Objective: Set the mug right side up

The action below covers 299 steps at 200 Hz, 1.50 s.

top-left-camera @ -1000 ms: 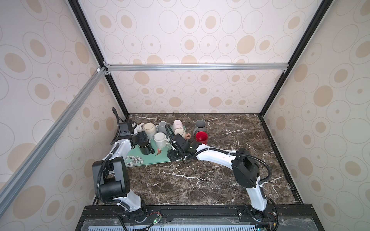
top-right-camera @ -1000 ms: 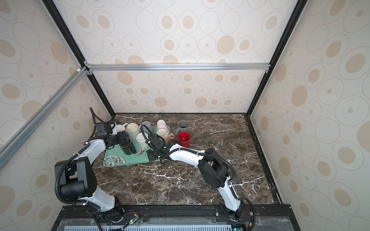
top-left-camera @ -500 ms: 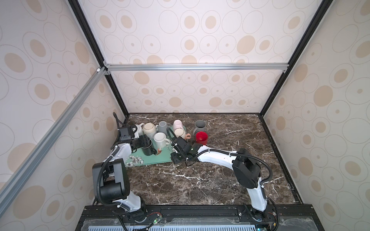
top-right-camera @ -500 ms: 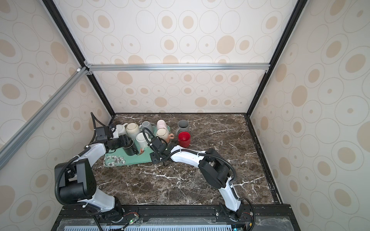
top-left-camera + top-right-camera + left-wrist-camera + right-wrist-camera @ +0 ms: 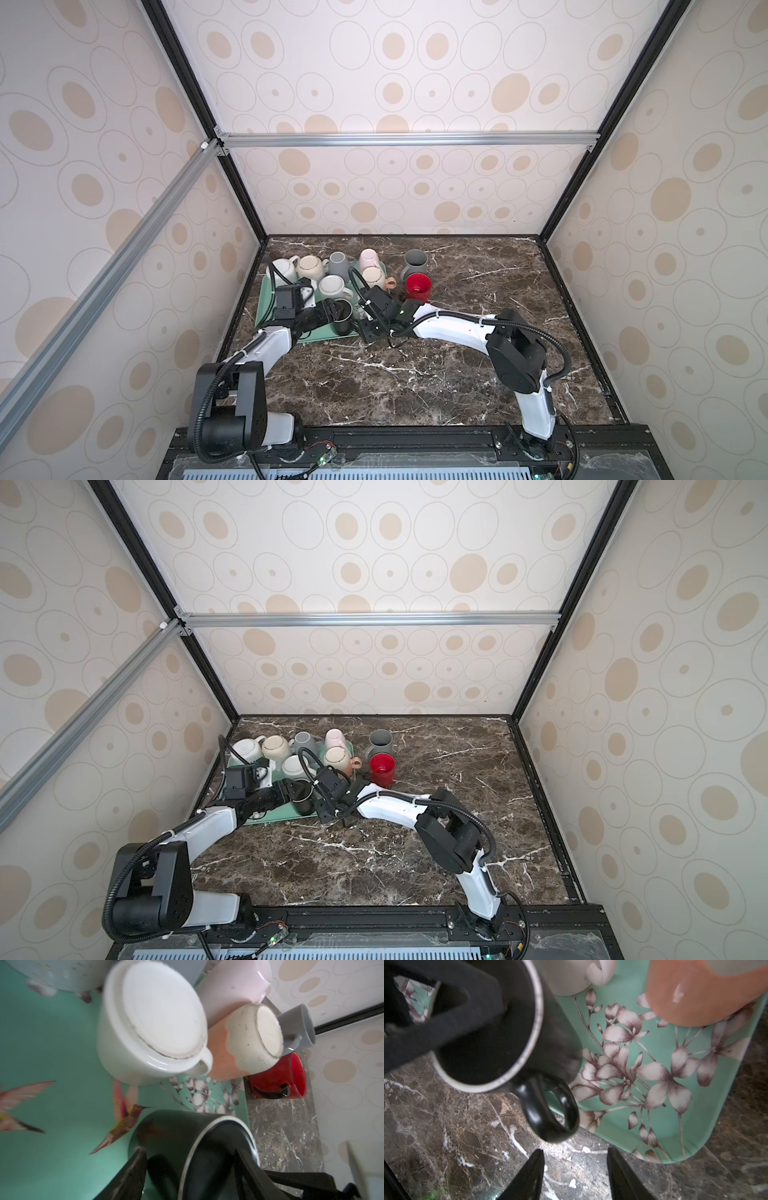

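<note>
White links [image 5: 451,332], black joints [image 5: 517,357], looping black cables [image 5: 566,357].

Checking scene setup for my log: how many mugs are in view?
9. Six on the tray: speckled, cream, light grey, pink, orange-cream, white. The black mug is at its near edge. Two on the table beside it: dark grey, red. More may be hidden.

We see cream walls [image 5: 415,62] printed with tan ovals and rings, black corner posts [image 5: 185,79], silver rails [image 5: 407,139] across, and a dark brown marble desk [image 5: 415,395] veined white, evenly lit.
</note>
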Motion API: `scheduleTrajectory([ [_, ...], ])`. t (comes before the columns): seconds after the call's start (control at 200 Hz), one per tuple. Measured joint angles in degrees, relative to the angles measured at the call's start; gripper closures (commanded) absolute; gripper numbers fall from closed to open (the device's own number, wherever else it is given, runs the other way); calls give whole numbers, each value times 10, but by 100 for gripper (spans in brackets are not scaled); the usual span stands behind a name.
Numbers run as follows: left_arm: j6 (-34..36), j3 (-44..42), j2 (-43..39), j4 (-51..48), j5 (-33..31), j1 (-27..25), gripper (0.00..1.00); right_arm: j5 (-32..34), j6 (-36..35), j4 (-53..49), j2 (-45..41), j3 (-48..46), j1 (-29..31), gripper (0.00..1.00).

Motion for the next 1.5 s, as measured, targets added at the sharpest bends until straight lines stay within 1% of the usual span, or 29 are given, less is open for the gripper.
scheduleTrajectory([
  [0.14, -38, -2, 0, 36, 2, -40, 33, 13, -8, -14, -8, -4, -1, 48],
  [0.345, -65, -2, 14, 75, 6, -62, 33, 33, -23, -24, -12, -4, -1, 52],
  [0.495, -73, 4, 30, 87, 10, -66, 33, 47, -34, -34, -12, 1, -1, 53],
  [0.65, -74, 18, 35, 82, 12, -67, 32, 61, -47, -40, -6, 26, -1, 54],
  [0.785, -65, 31, 29, 79, 7, -67, 31, 67, -64, -49, 14, 66, -1, 61],
  [0.86, -61, 31, 24, 79, 5, -67, 31, 71, -72, -54, 21, 76, -1, 65],
  [0.91, -61, 31, 23, 80, 5, -68, 31, 74, -75, -56, 23, 76, -1, 67],
  [1.12, -61, 31, 28, 84, 8, -68, 31, 94, -92, -63, 28, 76, -1, 65],
  [1.14, -61, 31, 28, 84, 8, -68, 31, 95, -93, -63, 29, 76, -1, 66],
  [1.22, -61, 31, 28, 84, 8, -68, 31, 99, -99, -65, 33, 78, -1, 78],
  [1.295, -61, 30, 28, 83, 5, -67, 31, 103, -100, -67, 41, 86, -1, 86],
  [1.41, -59, 30, 27, 83, 5, -68, 31, 106, -105, -69, 45, 92, -3, 96],
  [1.495, -54, 30, 25, 79, 3, -68, 31, 109, -108, -69, 45, 92, -3, 100],
])
